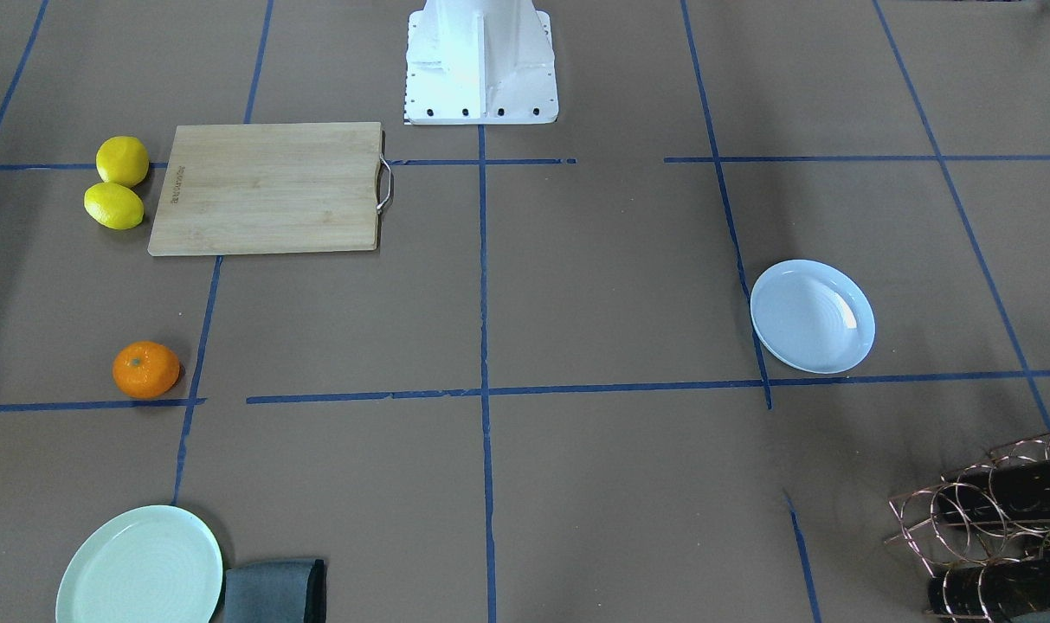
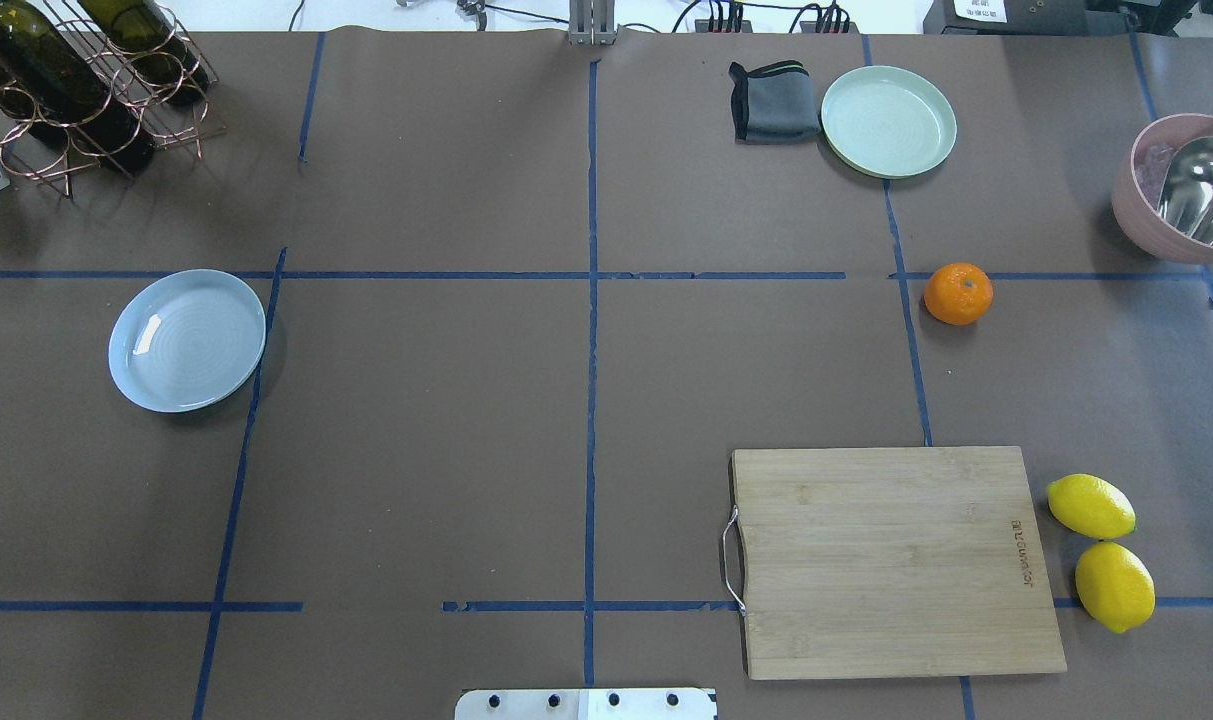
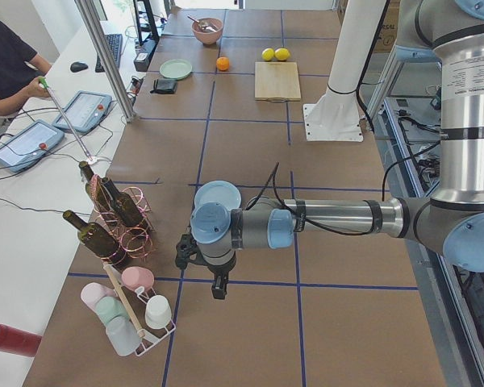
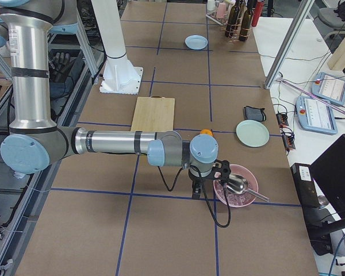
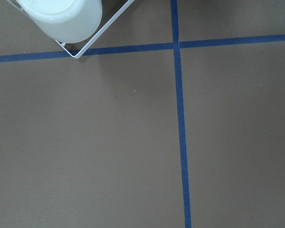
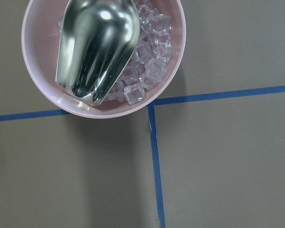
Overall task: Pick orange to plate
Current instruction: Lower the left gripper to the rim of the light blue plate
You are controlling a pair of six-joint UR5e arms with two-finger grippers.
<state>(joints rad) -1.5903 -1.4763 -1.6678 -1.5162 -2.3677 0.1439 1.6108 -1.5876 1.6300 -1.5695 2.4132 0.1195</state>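
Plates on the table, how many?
2. The pale blue plate sits on the robot's left side; the mint-green plate is at the far edge on its right, beside a folded grey cloth. No others visible.

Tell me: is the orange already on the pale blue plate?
No, the orange sits on the bare table, far across from the plate, which holds nothing.

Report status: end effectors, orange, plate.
Left end effector, right end effector: neither at the orange, grip state unclear. Orange on table, plate empty. Nothing between them.
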